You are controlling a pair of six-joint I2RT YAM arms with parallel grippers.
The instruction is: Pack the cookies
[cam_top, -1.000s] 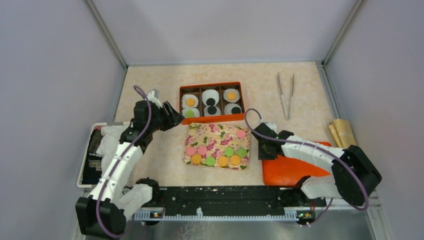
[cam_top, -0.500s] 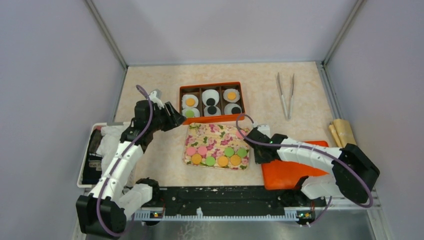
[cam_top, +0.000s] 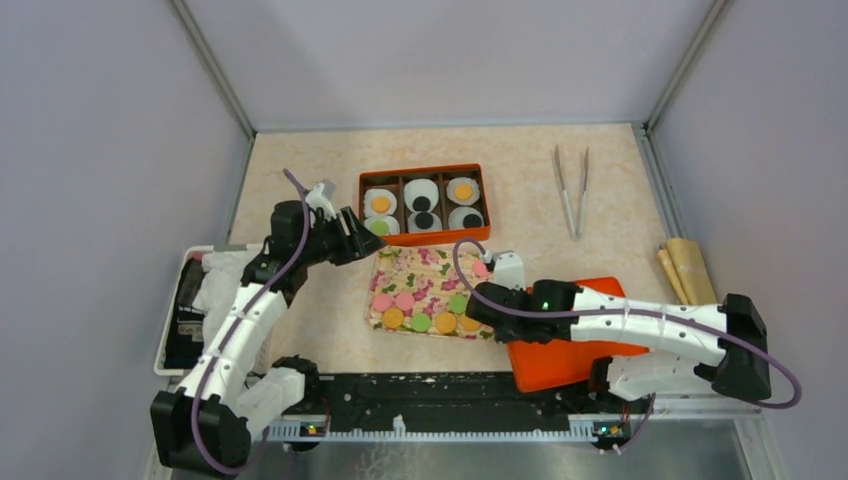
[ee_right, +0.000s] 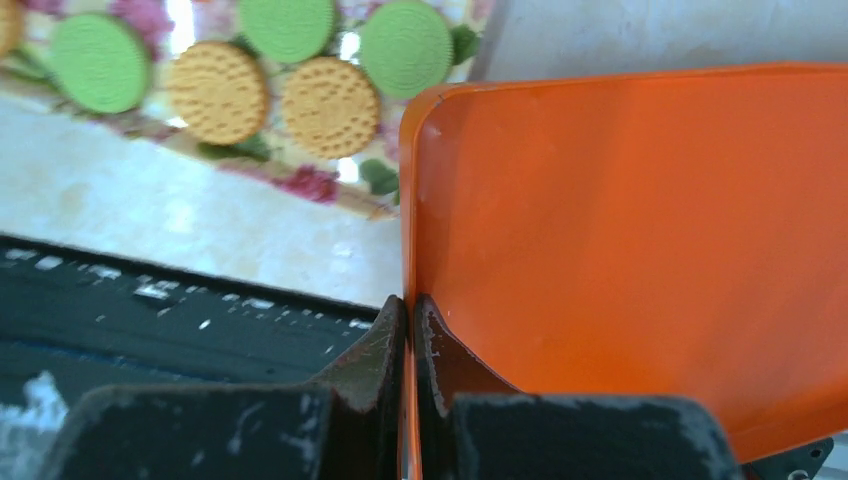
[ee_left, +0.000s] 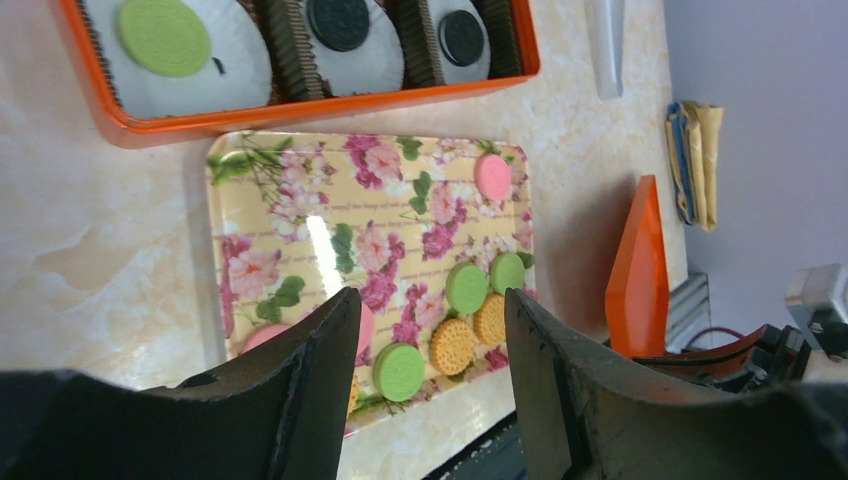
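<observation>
Several cookies, pink [cam_top: 482, 268], green [cam_top: 458, 303] and orange [cam_top: 445, 322], lie on the floral tray [cam_top: 420, 275]. The orange box [cam_top: 425, 239] behind it holds white paper cups with orange, black and green cookies [ee_left: 164, 35]. My left gripper [cam_top: 360, 240] is open and empty above the tray's far left corner; in its wrist view [ee_left: 428, 300] tray cookies [ee_left: 399, 371] show between the fingers. My right gripper [cam_top: 497, 322] is shut on the left edge of the orange lid [cam_top: 570, 355], beside the tray's near right corner. In the right wrist view [ee_right: 410, 305] the lid [ee_right: 640, 230] stands tilted up.
Metal tweezers [cam_top: 571, 190] lie at the back right. Tan rolled packets [cam_top: 685, 265] lie at the right edge. A white bin [cam_top: 190, 310] with wrappers sits at the left. A black rail [cam_top: 440, 400] runs along the near edge.
My right gripper has moved left and nearer with the orange lid, whose left edge now sits by the tray's near right corner. My left gripper has edged slightly right.
</observation>
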